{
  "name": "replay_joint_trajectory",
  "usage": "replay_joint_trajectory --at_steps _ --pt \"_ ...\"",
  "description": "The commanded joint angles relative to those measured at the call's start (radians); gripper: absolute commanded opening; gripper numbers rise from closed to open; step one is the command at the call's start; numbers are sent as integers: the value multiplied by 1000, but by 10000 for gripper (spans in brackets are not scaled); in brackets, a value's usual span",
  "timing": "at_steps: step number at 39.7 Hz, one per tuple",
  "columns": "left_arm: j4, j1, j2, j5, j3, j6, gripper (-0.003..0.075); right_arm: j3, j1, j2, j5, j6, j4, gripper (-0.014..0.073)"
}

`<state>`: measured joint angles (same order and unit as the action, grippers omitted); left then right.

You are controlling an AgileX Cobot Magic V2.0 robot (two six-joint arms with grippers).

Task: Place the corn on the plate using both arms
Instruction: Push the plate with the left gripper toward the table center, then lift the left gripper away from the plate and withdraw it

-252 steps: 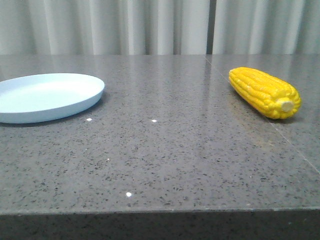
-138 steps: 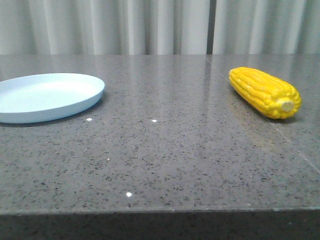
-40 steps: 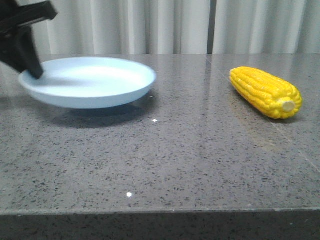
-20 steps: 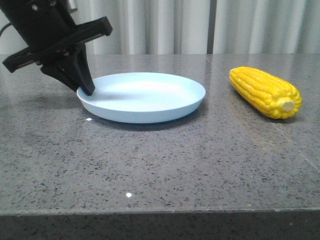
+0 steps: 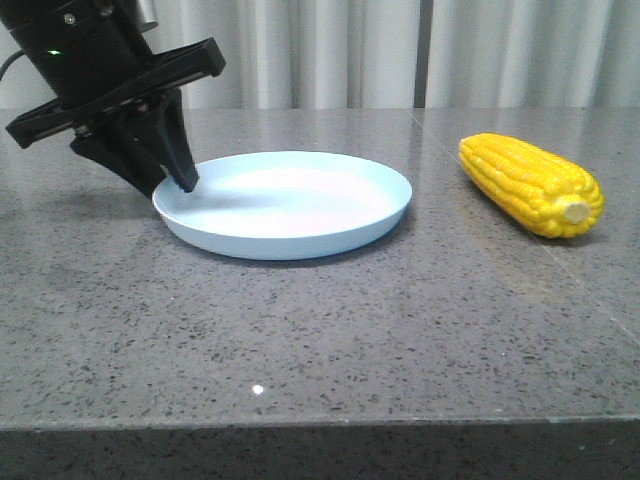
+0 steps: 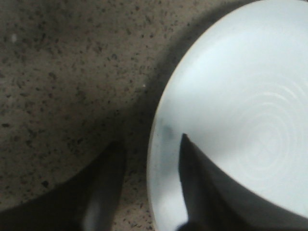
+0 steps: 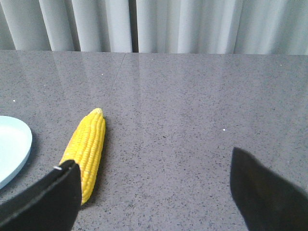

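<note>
Grey speckled countertop: your left gripper opens around the plate rim; the corn, right of the plate, lies untouched, your right gripper spread wide.

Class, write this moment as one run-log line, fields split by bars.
left gripper: astride plate rim | plate: mid-table, empty | corn: on table, right of plate, untouched | right gripper: open, off corn

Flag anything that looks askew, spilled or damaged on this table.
Nothing stands out. The plate sits flat and intact, its rim between the left hand's fingers; the corn lies whole on the table, apart from it.
</note>
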<state>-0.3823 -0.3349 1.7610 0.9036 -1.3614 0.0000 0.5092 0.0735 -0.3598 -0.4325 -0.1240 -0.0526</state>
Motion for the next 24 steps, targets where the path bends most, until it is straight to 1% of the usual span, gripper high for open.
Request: replay_joint_trajectory --at_steps 1,2,3,5,10,12,15,17,20,24 --pt "-32 -7 -60 -20 -34 46 472 36 -4 -15 76 5 -5 645" --pt "-32 -7 -66 -20 -36 55 508 36 -4 -15 76 5 -5 645" --pt "-32 -7 -74 -22 -36 57 529 36 -4 -15 76 5 -5 645" --pt "-29 -2 -97 -29 -36 77 550 36 -4 -15 76 5 -5 645" --pt "39 9 -163 -34 -36 82 539 36 -4 -15 76 5 -5 645" --pt "73 21 -193 -32 -26 82 512 36 -4 -15 76 5 -5 645" --pt "100 40 -237 -28 -7 82 435 36 -4 -15 76 5 -5 645" --pt "109 58 -273 -26 15 82 358 36 -4 -15 76 5 -5 645" --pt "119 93 -325 -26 56 82 211 36 -4 -15 76 5 -5 645" --pt "133 129 -393 -27 119 82 72 36 -4 -15 76 5 -5 645"
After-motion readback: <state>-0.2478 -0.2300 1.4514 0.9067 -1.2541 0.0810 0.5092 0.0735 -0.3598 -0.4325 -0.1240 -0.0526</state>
